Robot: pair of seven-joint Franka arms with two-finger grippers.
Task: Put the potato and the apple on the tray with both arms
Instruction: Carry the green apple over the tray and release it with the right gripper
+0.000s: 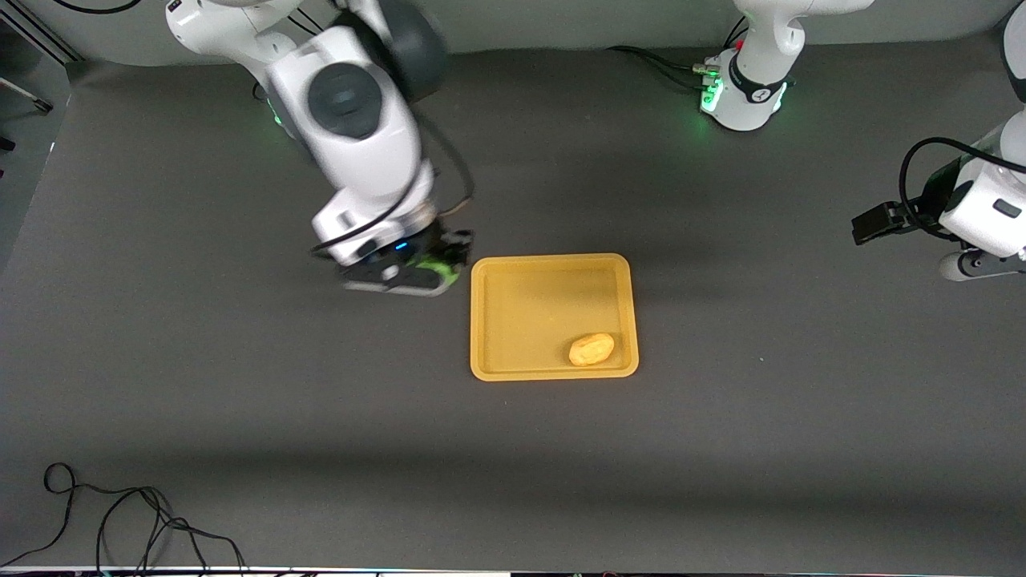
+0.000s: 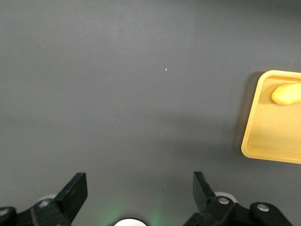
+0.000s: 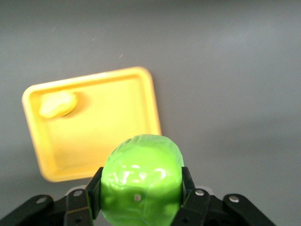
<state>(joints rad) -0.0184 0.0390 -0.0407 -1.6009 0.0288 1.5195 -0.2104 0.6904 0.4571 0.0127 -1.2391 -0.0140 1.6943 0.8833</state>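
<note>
The orange-yellow tray [image 1: 529, 320] lies mid-table. The potato [image 1: 591, 349] lies in it, in the corner nearest the front camera toward the left arm's end. My right gripper [image 1: 433, 271] is shut on the green apple [image 1: 446, 272] and holds it over the table just beside the tray's rim toward the right arm's end. The right wrist view shows the apple [image 3: 141, 179] between the fingers, with the tray [image 3: 108, 136] and potato [image 3: 57, 104] below. My left gripper [image 1: 901, 227] waits open and empty at the left arm's end; its wrist view [image 2: 140, 181] shows bare mat, the tray [image 2: 263, 150] and the potato [image 2: 286, 94].
A dark grey mat [image 1: 721, 449] covers the table. A loose black cable [image 1: 120, 521] lies at the corner nearest the front camera, toward the right arm's end. The left arm's green-lit base [image 1: 741, 92] stands at the back edge.
</note>
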